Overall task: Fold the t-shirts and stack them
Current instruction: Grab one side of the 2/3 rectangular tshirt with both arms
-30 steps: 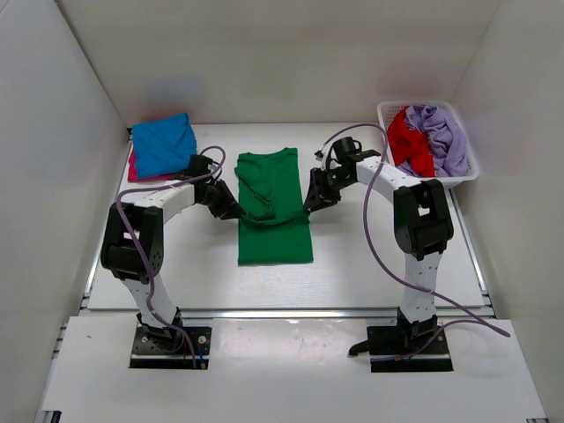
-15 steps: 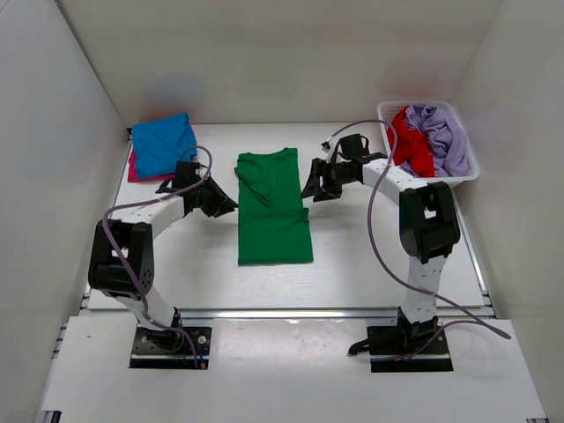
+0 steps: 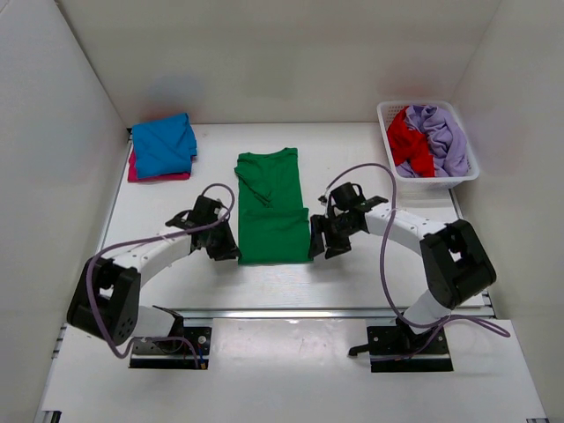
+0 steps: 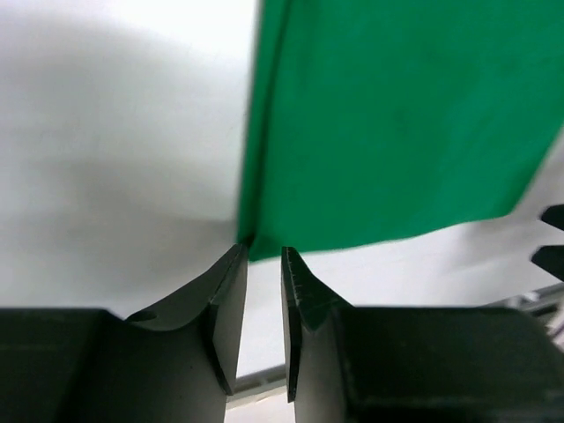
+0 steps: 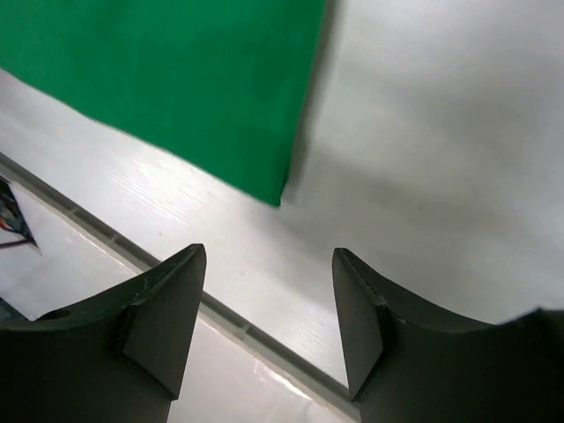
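Green tee (image 3: 273, 220) looks limp, light (likely slippery): pinch hem corners; left claw (image 4: 264, 249) barely parted, right claw (image 5: 269, 254) wide open.

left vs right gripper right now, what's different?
Left gripper: jaws nearly together, thin gap, tips at the green t-shirt's near left corner. Right gripper: jaws wide apart, just short of its near right corner, off the cloth. Both sit at the shirt's near edge; neither visibly holds cloth.

The left claw (image 3: 229, 250) and right claw (image 3: 319, 240) have come back toward the near edge of the bench (image 3: 370, 284). Each now sits at a near corner of the tee (image 3: 273, 207).
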`<state>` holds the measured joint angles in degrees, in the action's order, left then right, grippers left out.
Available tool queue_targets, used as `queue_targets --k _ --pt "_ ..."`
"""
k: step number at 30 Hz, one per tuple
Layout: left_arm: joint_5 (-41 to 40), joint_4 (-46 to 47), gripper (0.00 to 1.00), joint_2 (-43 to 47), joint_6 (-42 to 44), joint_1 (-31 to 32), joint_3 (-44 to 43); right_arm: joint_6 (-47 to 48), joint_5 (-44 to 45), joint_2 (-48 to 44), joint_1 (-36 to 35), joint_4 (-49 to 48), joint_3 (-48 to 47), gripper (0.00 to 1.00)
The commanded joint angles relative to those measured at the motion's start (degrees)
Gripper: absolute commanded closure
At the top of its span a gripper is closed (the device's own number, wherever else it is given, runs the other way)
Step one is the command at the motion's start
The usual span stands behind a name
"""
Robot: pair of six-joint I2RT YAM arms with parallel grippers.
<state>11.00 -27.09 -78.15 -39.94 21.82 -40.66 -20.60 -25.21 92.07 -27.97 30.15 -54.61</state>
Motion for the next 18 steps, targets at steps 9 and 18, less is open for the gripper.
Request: queue_targets --k 9,18 --pt "-10.92 2.21 0.65 6.34 -6.81 4.80 4.19 -11.91 11.13 -3.66 -5.69 -6.77 5.04 0.44" --pt "-10.92 3.89 0.54 1.86 -8.57 5.42 2.43 -13.85 13.52 -0.23 -5.87 -7.83 3.29 0.49"
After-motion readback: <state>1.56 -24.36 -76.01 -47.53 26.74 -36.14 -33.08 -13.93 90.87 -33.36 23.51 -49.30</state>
